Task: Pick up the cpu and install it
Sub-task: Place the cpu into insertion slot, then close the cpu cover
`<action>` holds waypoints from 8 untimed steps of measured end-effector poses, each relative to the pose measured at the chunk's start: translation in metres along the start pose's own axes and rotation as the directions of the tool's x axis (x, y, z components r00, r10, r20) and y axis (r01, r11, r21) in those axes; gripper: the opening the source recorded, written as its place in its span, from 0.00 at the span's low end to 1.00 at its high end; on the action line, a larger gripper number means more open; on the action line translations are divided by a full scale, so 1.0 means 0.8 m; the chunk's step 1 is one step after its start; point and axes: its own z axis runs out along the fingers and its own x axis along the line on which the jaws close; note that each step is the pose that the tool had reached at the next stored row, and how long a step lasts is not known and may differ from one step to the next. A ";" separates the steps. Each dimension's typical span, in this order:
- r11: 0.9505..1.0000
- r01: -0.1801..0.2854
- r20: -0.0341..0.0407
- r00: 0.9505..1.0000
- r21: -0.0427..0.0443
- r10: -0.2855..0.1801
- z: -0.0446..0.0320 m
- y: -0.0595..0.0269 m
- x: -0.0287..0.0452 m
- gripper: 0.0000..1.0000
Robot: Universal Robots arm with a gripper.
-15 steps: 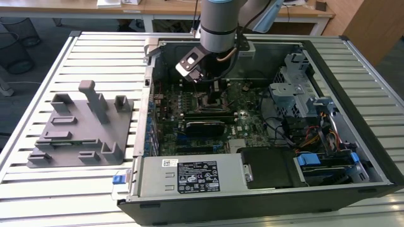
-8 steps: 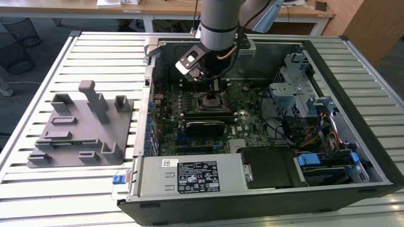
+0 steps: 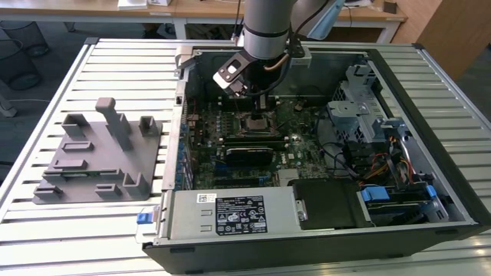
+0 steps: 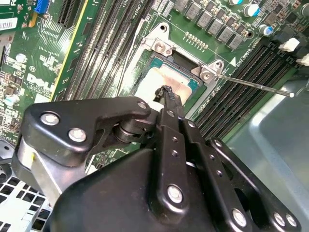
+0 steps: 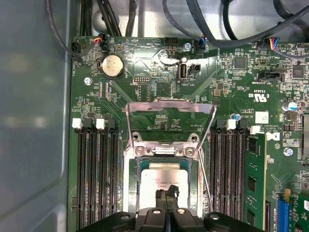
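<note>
We see the arm reaching down into the open case (image 3: 454, 190), which lies on the slatted desk (image 3: 115, 63). The gripper (image 5: 167, 194) hangs over the motherboard (image 5: 231, 87). The cpu (image 5: 161, 175) lies flat in its socket, and the socket's frame (image 5: 169, 107) is swung open. The jaws are pressed together with nothing between them, tips at the cpu's silvery top; we cannot tell whether they touch it. A grey fixture (image 3: 100, 155) stands on the desk, at the exterior view's left of the case.

It was a lab or workshop: a case (image 3: 438, 172) lay open on a slatted bench (image 3: 123, 57), desks (image 3: 201, 8) at 12 o'clock.
</note>
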 end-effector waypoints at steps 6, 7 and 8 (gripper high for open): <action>1.000 0.000 0.000 1.000 0.000 0.000 -0.0013 0.000 0.0000 0.11; 1.000 0.000 0.000 1.000 0.000 0.000 -0.0017 0.000 0.0000 0.11; 1.000 0.000 0.000 1.000 0.000 0.000 -0.0024 0.000 -0.0001 0.11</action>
